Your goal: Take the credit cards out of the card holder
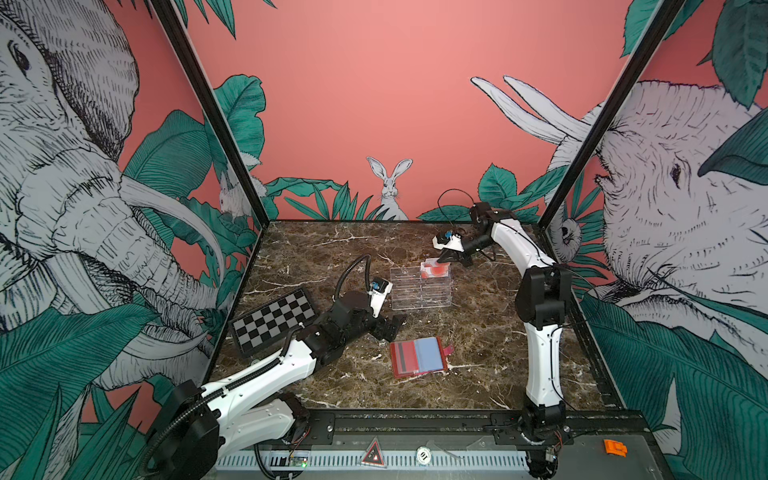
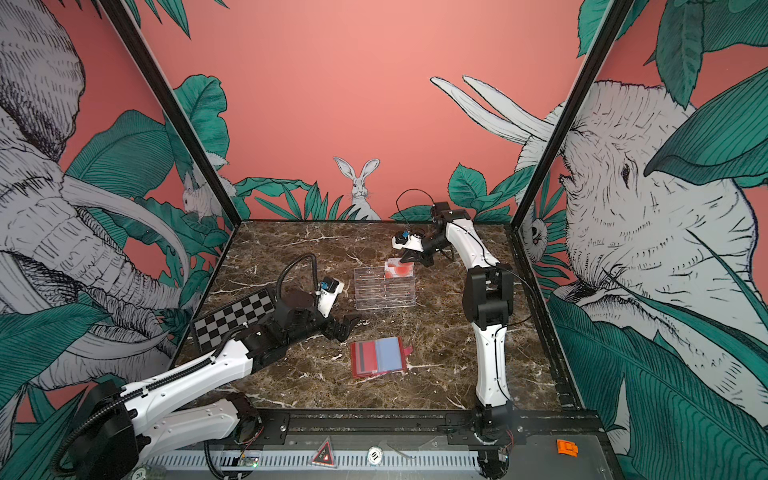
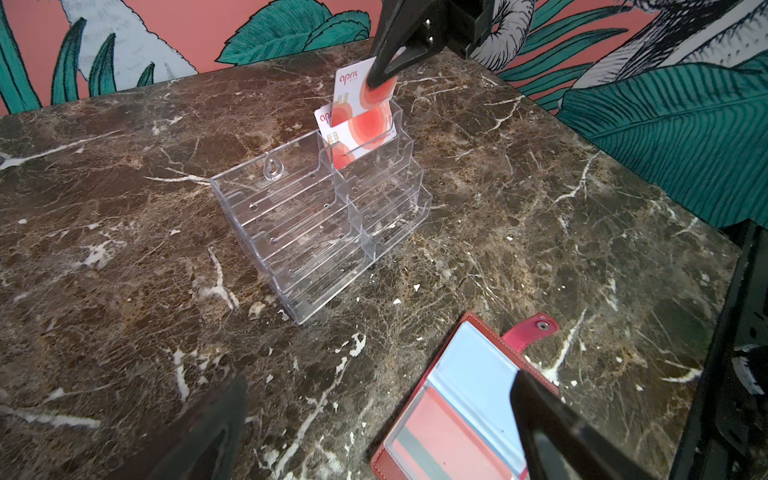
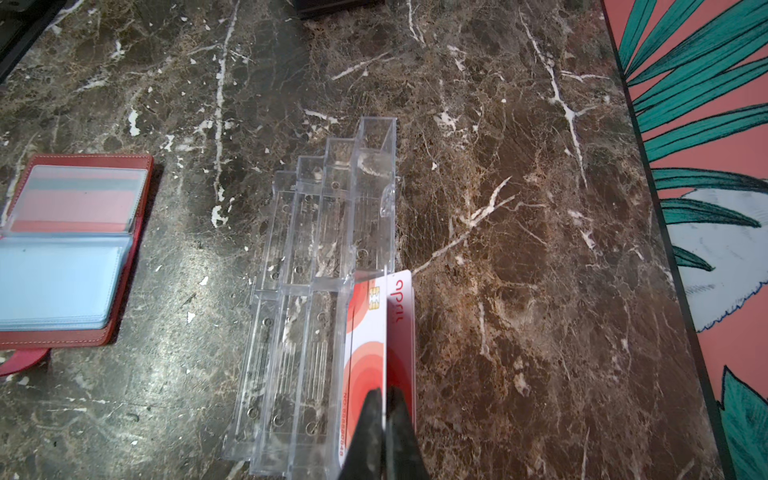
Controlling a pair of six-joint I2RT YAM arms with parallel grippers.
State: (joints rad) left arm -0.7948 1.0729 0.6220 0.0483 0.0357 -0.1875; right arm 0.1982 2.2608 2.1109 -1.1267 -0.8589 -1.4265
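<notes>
The red card holder lies open on the marble. Its clear sleeves show a red side with a grey stripe and a pale blue one. My left gripper hovers open just behind the holder's left part, one finger over its edge. My right gripper is shut on the top edge of a white credit card with red-orange circles. That card stands upright, its lower part in the top back right pocket of the clear stand.
The clear acrylic tiered stand sits mid-table behind the holder. A black-and-white chequered board lies at the left wall. A second like card face shows low in the stand's pocket; card or reflection, I cannot tell.
</notes>
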